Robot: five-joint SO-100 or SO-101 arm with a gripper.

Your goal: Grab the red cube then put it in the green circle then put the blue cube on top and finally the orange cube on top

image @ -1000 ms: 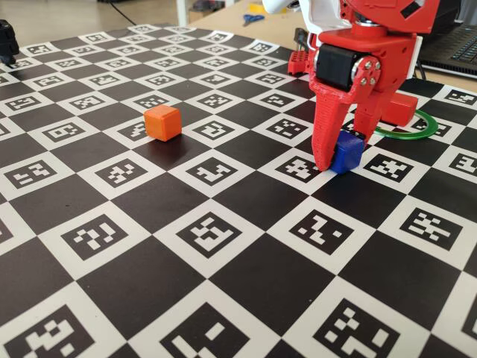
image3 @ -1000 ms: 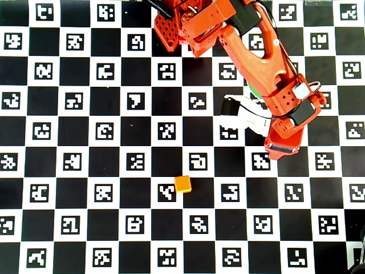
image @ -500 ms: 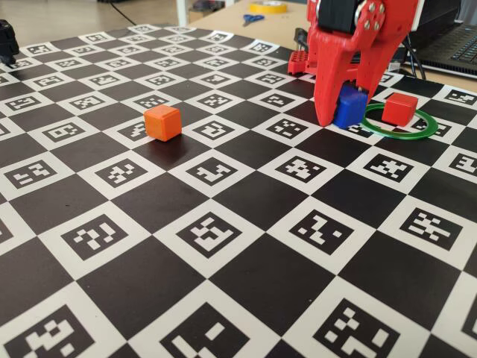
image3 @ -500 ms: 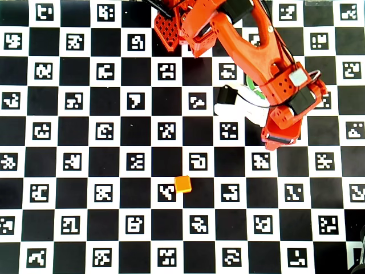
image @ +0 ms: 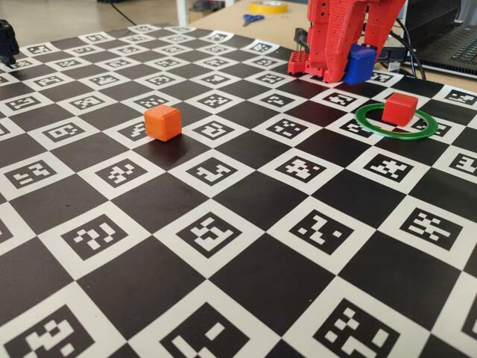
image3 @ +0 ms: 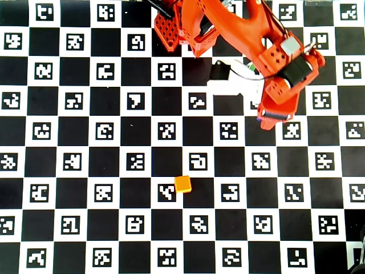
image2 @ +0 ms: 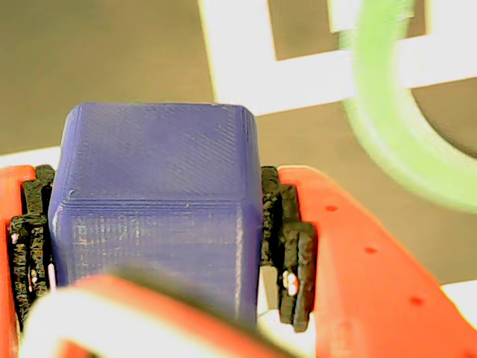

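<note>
My pincer (image2: 160, 246) is clamped on the blue cube (image: 359, 64), one black-padded finger (image2: 287, 246) pressed to each side face. The cube has no long axis. In the wrist view it sits square between my fingers with one flat face turned up toward the camera. In the fixed view it hangs tilted, one corner lowest, clear of the tabletop (image: 223, 186).

The red cube (image: 400, 109) rests upright inside the green ring (image: 373, 124), toward its far side. In the fixed view my blue cube hangs behind and to the left of the ring, well above the checkered surface. The orange cube (image3: 183, 184) sits alone on the board, well apart from everything else; the fixed view (image: 163, 122) shows it flat with one corner turned toward the camera.

From overhead my arm (image3: 251, 34) covers the red cube and most of the ring, and only a thin sliver of blue (image3: 259, 120) shows at my fingertips. The wrist view cuts off all but a blurred arc of the ring (image2: 395, 127), and my own body blocks the cube's lower edge. The fixed view crops my arm at the top edge.

A second ago the blue cube was on the board under my closing fingers; half a second ago it was raised just left of the ring. Now it is higher and farther back.
</note>
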